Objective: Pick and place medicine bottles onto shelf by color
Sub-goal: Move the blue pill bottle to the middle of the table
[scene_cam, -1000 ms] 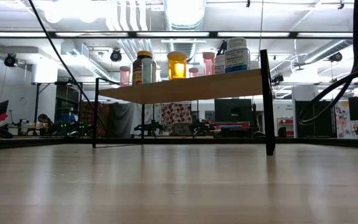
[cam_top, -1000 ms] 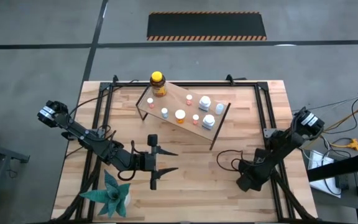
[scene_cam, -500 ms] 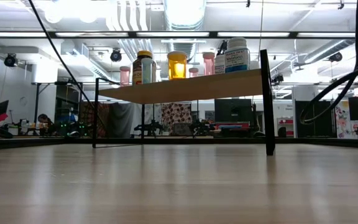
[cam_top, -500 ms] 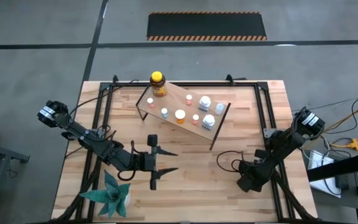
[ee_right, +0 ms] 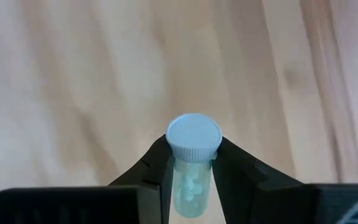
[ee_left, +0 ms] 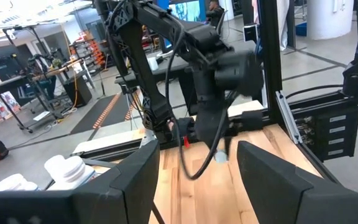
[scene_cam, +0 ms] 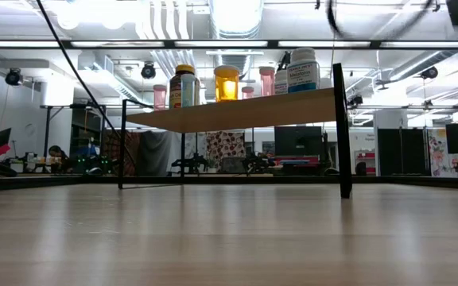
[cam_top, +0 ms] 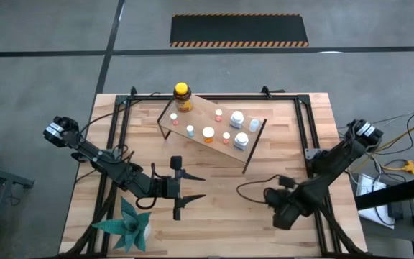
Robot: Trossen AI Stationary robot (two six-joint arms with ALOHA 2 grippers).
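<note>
My right gripper [ee_right: 192, 186] is shut on a tiny clear medicine bottle [ee_right: 190, 186] with a pale teal cap [ee_right: 193, 138]. In the high view it [cam_top: 280, 211] hangs over the table's near right part. My left gripper [cam_top: 203, 185] stands open at the near middle and holds nothing. At the far middle the shelf [cam_top: 199, 119], a light board on black legs, carries several small bottles. Among them is an amber bottle [cam_top: 182, 97] with a yellow cap on the shelf's far left corner. My right gripper pinches the bottle's body [ee_right: 190, 186] between its two fingers [ee_right: 157, 169], just below the cap. The bottle lies across the fingertips, with its cap end facing the table's left. The blurred tabletop shows beyond the cap; whether the bottle is clear of it, I cannot tell.
A green paper plant [cam_top: 128, 223] sits at the near left corner, close to my left arm. Black rails [cam_top: 307, 137] run along the table's left, right and far sides. A cable [cam_top: 254, 191] loops on the wood beside my right gripper.
My right gripper has gone a little toward the table's left edge and its arm has swung outward at the elbow. The cable loop beside it has slid toward the left as well. My left arm has kept still.
</note>
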